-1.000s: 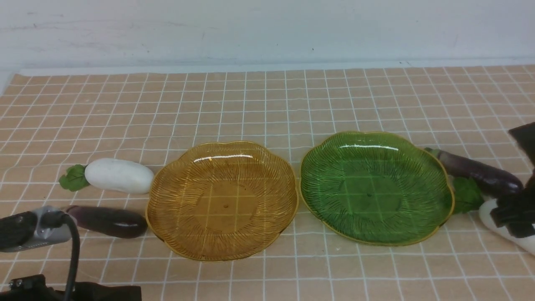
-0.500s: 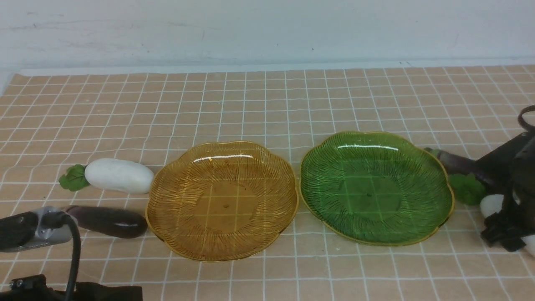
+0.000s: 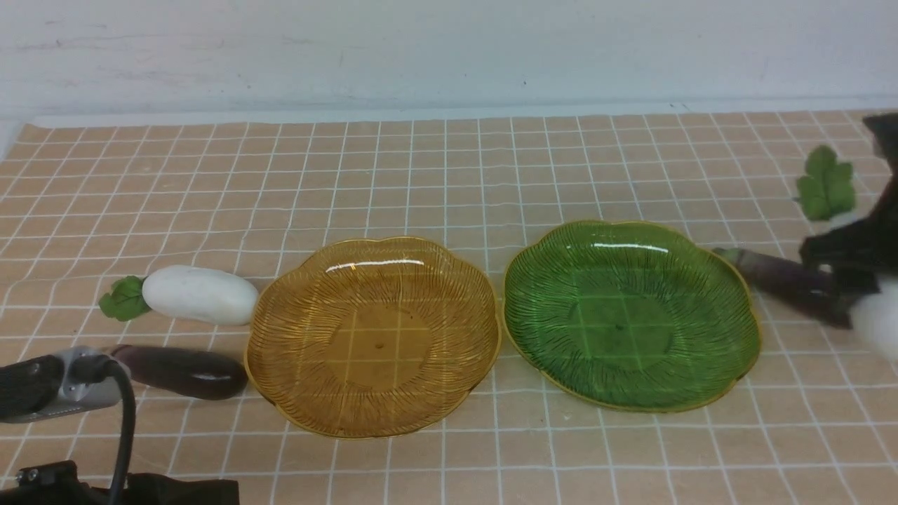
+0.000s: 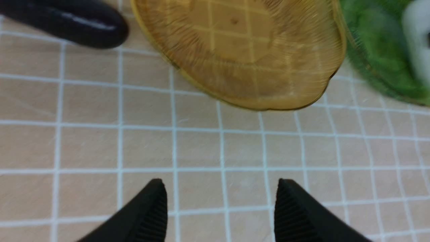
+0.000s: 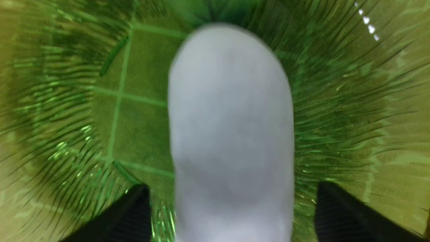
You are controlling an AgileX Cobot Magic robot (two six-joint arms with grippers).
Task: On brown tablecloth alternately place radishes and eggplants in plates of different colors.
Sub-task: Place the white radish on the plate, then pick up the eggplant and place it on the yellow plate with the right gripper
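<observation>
On the brown tablecloth the amber plate stands left of the green plate; both hold nothing. One radish and one eggplant lie left of the amber plate. The other eggplant lies right of the green plate. My right gripper is opening around the second radish, which is tilted above the cloth, its leaf up. In the right wrist view this radish hangs over the green plate. My left gripper is open and empty over cloth near the amber plate.
A white wall runs along the cloth's far edge. My left arm's wrist and cable sit at the front left, close to the left eggplant. The right arm fills the right edge beside the right eggplant.
My right gripper has lifted the right radish off the cloth, swinging its leaf end upward. The left arm, plates and left vegetables have not moved.
</observation>
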